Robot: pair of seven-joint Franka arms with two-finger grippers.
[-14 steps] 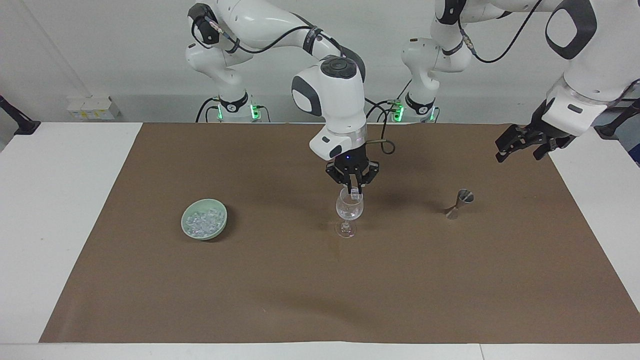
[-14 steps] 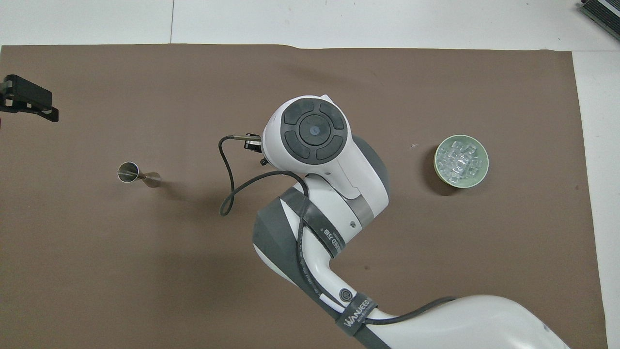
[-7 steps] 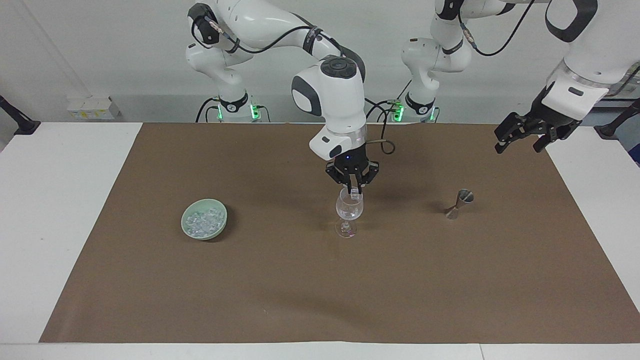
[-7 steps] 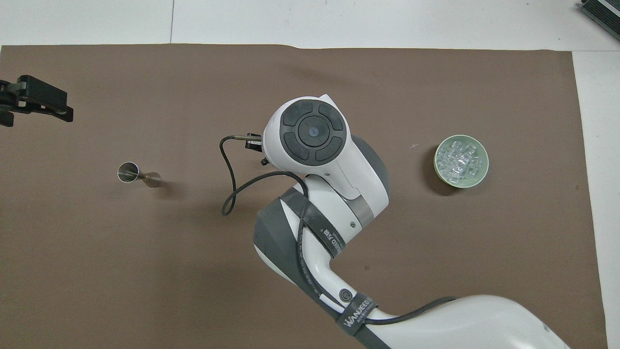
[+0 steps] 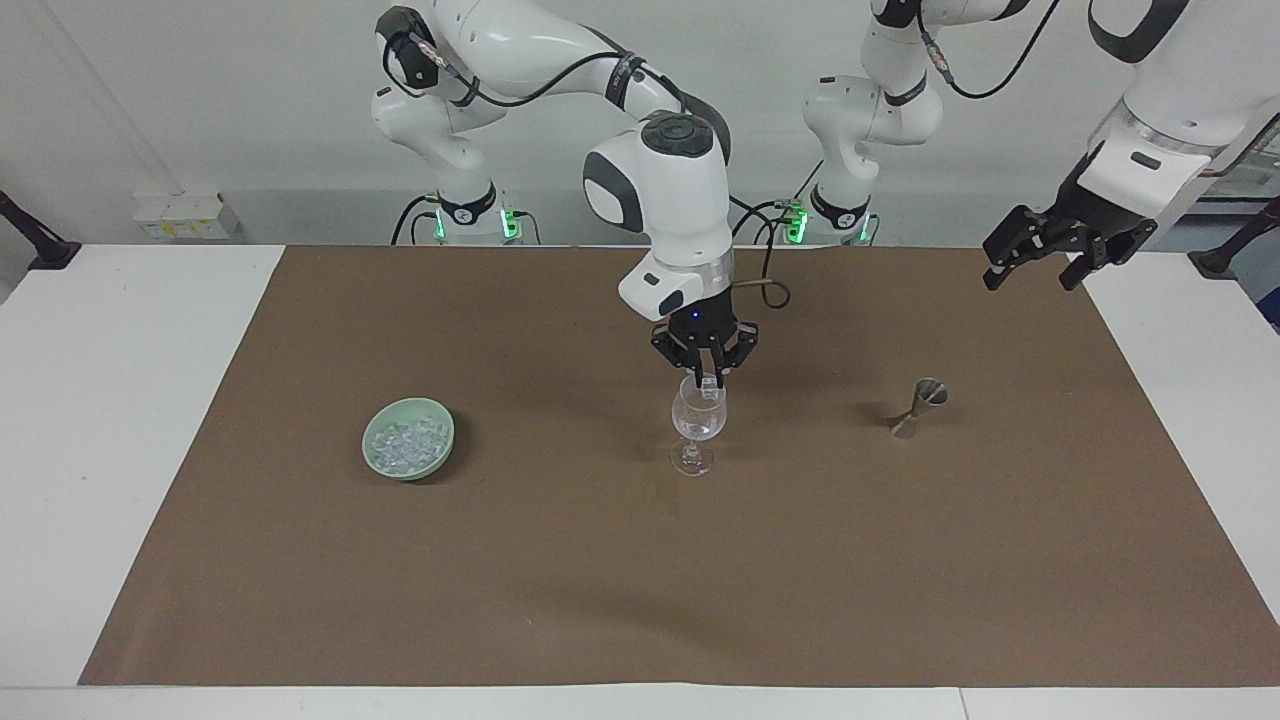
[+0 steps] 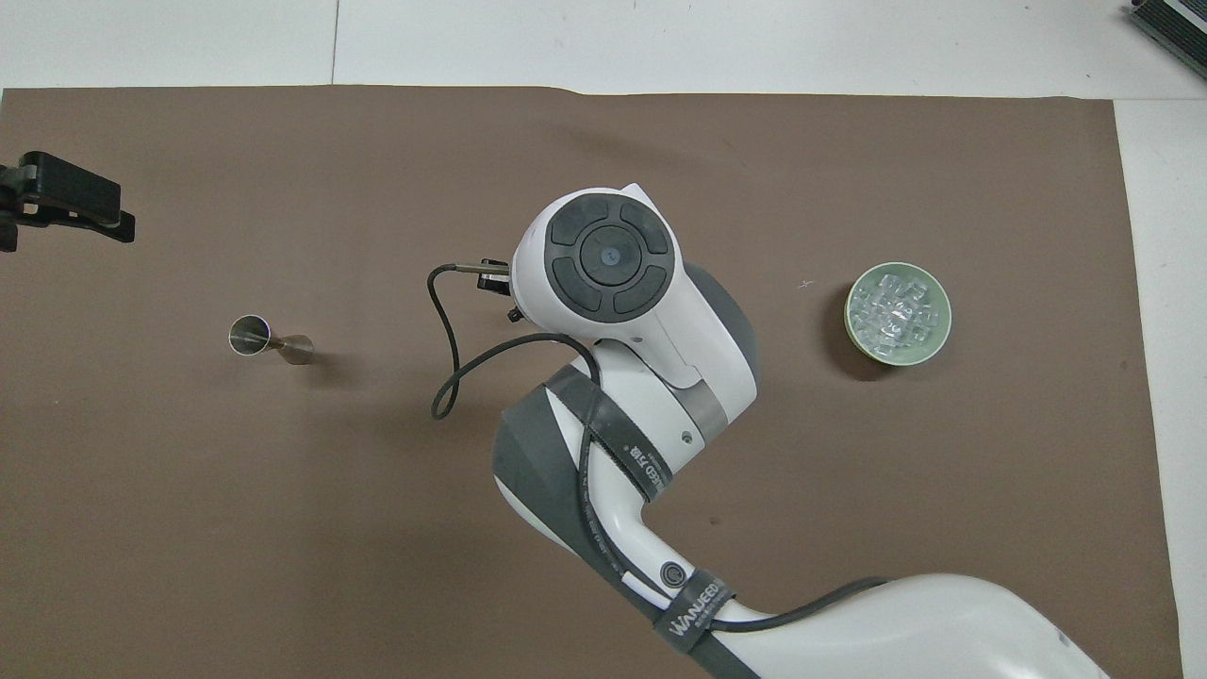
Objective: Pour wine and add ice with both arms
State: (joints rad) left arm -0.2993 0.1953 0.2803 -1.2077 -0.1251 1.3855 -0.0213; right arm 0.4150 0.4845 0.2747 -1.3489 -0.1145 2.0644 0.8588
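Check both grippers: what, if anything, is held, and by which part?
The right gripper, over the wine glass, pinches an ice cube by its sides. The left gripper, raised and open, holds nothing.

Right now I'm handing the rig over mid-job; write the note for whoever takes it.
Right gripper: just above the wine glass at mid-table, shut on an ice cube, not yet dropped.
Left gripper: raised over the table edge at the left arm's end, fingers open, holding nothing, waiting.
Green bowl of ice: toward the right arm's end.
Metal jigger: on the mat between the glass and the left arm's end.
Done: cube picked and brought to the glass.
Left: release the cube. Whether wine is already in the glass cannot be told.
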